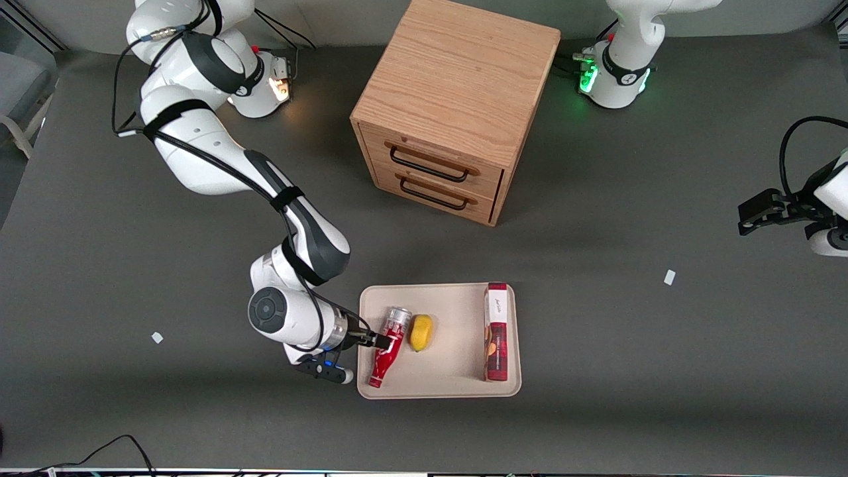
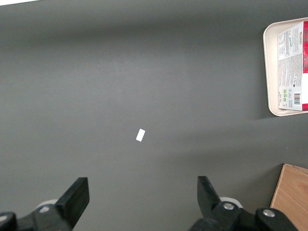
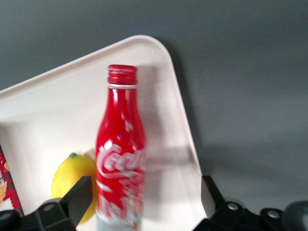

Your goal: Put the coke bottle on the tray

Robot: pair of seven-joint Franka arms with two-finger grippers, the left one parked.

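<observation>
Coke bottle (image 1: 387,347) lying on tray (image 1: 457,391), lemon (image 1: 421,332) beside, gripper (image 1: 381,341) open around it

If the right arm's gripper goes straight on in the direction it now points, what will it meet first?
Most likely the coke bottle: it lies on the tray directly between the open fingers of the gripper. The lemon comes next, though depth is unclear.

Red box (image 2: 292,67) on tray (image 2: 270,72)
</observation>
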